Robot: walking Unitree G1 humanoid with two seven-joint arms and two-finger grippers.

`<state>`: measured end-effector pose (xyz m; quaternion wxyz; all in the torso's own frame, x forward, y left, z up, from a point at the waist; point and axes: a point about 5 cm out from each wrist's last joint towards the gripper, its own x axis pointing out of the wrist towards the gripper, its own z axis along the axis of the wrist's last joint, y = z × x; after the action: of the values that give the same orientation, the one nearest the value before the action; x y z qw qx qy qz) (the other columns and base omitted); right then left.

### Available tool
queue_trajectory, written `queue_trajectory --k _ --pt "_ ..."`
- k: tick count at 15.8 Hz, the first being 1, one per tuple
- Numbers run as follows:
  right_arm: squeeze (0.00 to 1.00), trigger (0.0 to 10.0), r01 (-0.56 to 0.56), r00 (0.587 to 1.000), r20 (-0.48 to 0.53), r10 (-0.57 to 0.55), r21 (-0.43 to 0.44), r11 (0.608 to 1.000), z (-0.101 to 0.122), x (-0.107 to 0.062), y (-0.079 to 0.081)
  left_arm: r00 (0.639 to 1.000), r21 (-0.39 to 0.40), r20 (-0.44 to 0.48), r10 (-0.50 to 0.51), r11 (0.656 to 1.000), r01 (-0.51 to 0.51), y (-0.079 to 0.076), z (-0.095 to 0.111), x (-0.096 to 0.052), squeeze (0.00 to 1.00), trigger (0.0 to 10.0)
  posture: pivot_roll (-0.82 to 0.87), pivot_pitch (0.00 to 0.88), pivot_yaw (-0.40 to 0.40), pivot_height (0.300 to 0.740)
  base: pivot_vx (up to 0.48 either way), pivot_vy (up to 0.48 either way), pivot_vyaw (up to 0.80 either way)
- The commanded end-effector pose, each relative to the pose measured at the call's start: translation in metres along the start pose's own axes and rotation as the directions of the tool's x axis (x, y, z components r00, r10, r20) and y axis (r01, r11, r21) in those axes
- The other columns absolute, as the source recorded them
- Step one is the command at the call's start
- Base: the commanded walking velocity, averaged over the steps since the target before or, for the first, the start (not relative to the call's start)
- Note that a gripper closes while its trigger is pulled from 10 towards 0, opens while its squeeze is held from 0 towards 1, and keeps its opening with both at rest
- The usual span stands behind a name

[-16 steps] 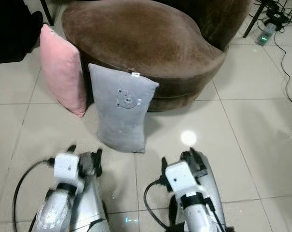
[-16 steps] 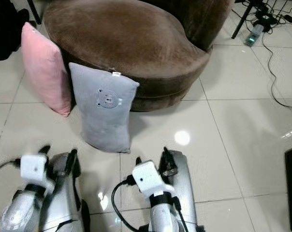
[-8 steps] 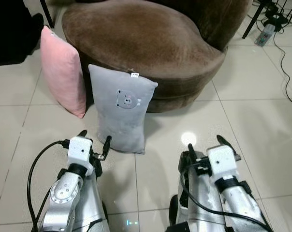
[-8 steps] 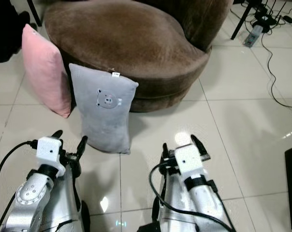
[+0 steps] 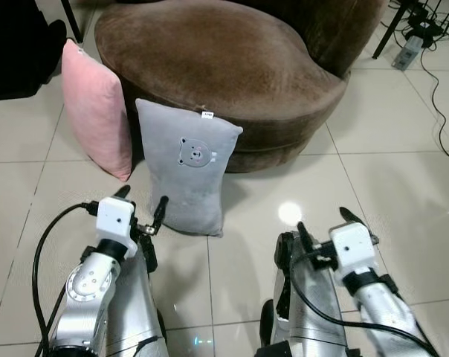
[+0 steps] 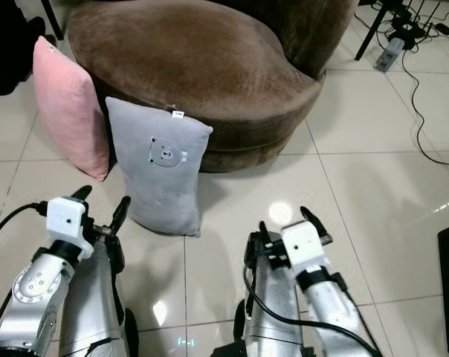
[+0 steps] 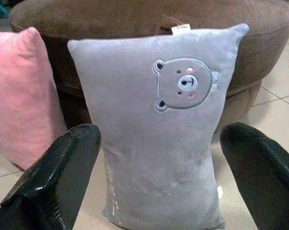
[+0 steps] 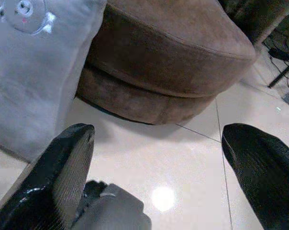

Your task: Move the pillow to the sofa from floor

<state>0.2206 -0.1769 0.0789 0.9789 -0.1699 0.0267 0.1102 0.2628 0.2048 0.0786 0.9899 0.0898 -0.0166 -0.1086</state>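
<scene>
Home living room, brown sofa (image 5: 224,67), floor cushions, tiled floor (image 5: 388,186)

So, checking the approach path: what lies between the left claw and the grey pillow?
Only bare tiled floor separates the open left claw from the grey pillow, shown in the left eye view.

1. Head stereo pair: looks forward and down at the grey pillow (image 5: 185,175), frame centre-left.
2. Left wrist: low, close, facing that pillow.
3. Right wrist: low, facing the sofa (image 8: 173,57), pillow at upper left.
</scene>
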Motion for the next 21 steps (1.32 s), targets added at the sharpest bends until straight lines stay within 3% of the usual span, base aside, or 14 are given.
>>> queue_trajectory --k 1,4,7,8,13,16,21 --pt "0.00 10.0 -0.019 0.999 -0.029 0.019 0.007 1.000 -0.009 -0.009 -0.008 1.000 -0.017 -0.027 -0.013 1.000 0.013 -0.003 -0.005 -0.006 0.00 10.0 0.10 0.213 -0.083 0.423 0.000 0.000 0.00" --pt "0.00 10.0 -0.030 0.996 -0.084 0.031 0.013 0.999 -0.027 -0.016 -0.017 0.998 -0.106 -0.070 0.010 0.994 -0.017 -0.011 -0.014 -0.015 0.00 10.0 0.10 0.213 -0.086 0.423 0.000 0.000 0.00" --pt "0.00 10.0 -0.012 0.994 -0.107 0.018 0.064 0.998 -0.037 -0.026 -0.009 0.986 -0.171 -0.165 0.019 0.984 -0.047 -0.023 -0.034 -0.053 0.00 10.0 0.09 0.216 -0.086 0.423 0.000 0.000 0.00" --pt "0.00 10.0 -0.015 0.992 -0.122 0.025 0.076 0.997 -0.044 -0.028 -0.006 0.985 -0.167 -0.172 0.004 0.985 -0.033 -0.027 -0.037 -0.056 0.00 10.0 0.09 0.217 -0.089 0.423 0.000 0.000 0.00" --pt "0.00 10.0 0.001 0.994 -0.109 0.009 0.091 0.996 -0.051 -0.019 -0.009 0.987 -0.162 -0.162 0.010 0.986 -0.037 -0.028 -0.032 -0.046 0.00 10.0 0.08 0.217 -0.091 0.423 0.000 0.000 0.00" --pt "0.00 10.0 0.005 0.993 -0.121 0.006 0.088 0.996 -0.061 -0.019 -0.009 0.991 -0.141 -0.133 0.016 0.989 -0.035 -0.024 -0.025 -0.035 0.00 10.0 0.08 0.210 -0.090 0.423 0.000 0.420 0.00" --pt "0.00 10.0 0.004 0.990 -0.138 0.008 0.087 0.996 -0.075 -0.022 -0.009 0.994 -0.134 -0.113 0.009 0.991 -0.025 -0.024 -0.021 -0.031 0.00 10.0 0.07 0.217 -0.089 0.423 0.215 0.402 0.00"
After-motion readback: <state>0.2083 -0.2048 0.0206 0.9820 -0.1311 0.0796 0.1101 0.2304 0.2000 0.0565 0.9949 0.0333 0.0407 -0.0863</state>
